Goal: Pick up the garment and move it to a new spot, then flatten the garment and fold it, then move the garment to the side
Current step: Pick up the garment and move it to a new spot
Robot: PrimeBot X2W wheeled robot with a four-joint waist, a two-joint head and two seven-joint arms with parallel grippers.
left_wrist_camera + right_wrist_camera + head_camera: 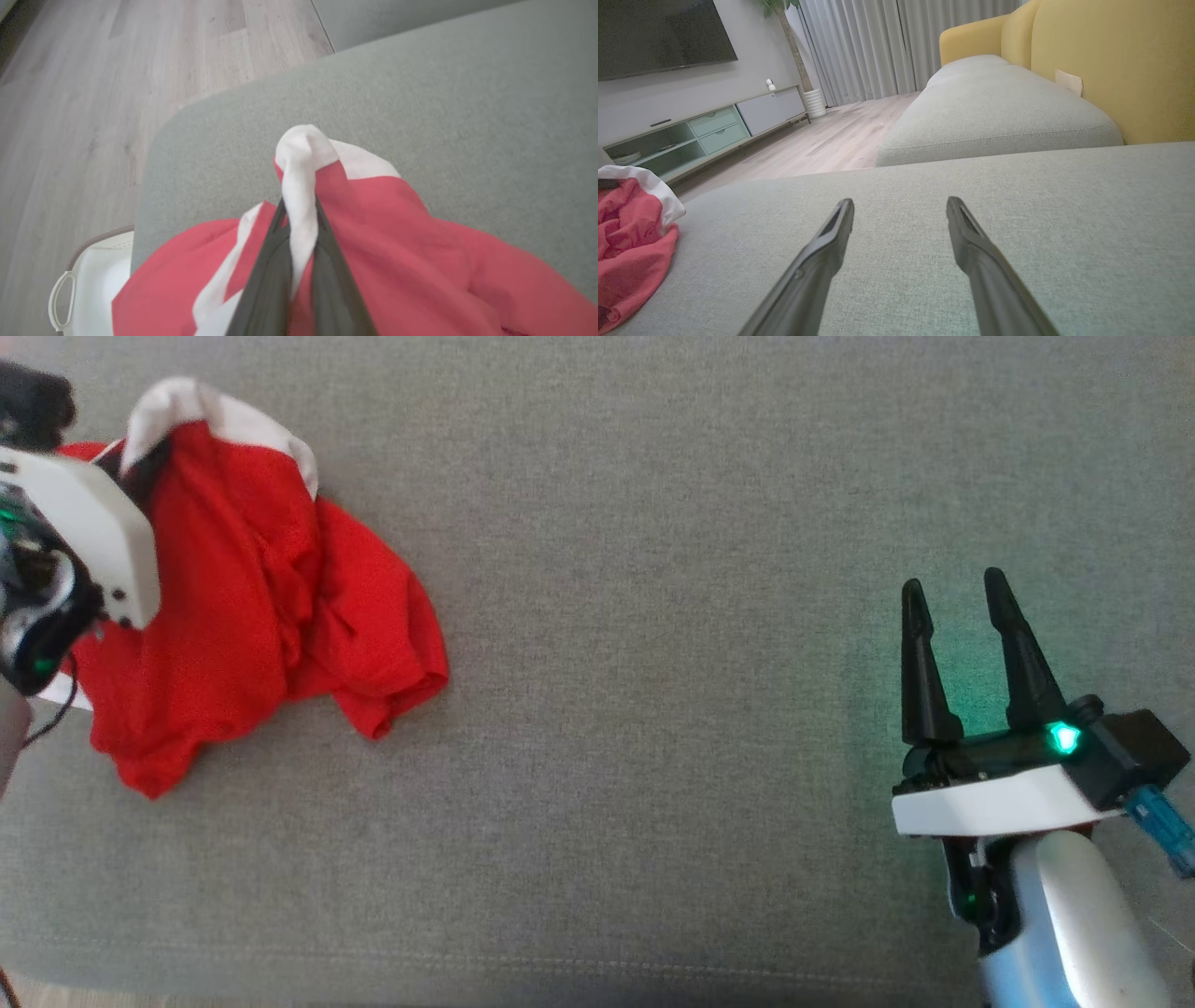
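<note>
The garment (261, 607) is being pinched at its white trim (301, 149) by the left gripper (299, 206) on the grey cushion (653, 709); the right gripper (953, 581) is being held wide, with nothing between its 2 fingers (920, 663).

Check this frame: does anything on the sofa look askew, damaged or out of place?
Nothing is damaged or spilled. The red garment lies crumpled in a heap near the grey cushion corner, not flat, its white trim pinched in the shut left gripper. The right gripper is open, apart from it.
</note>
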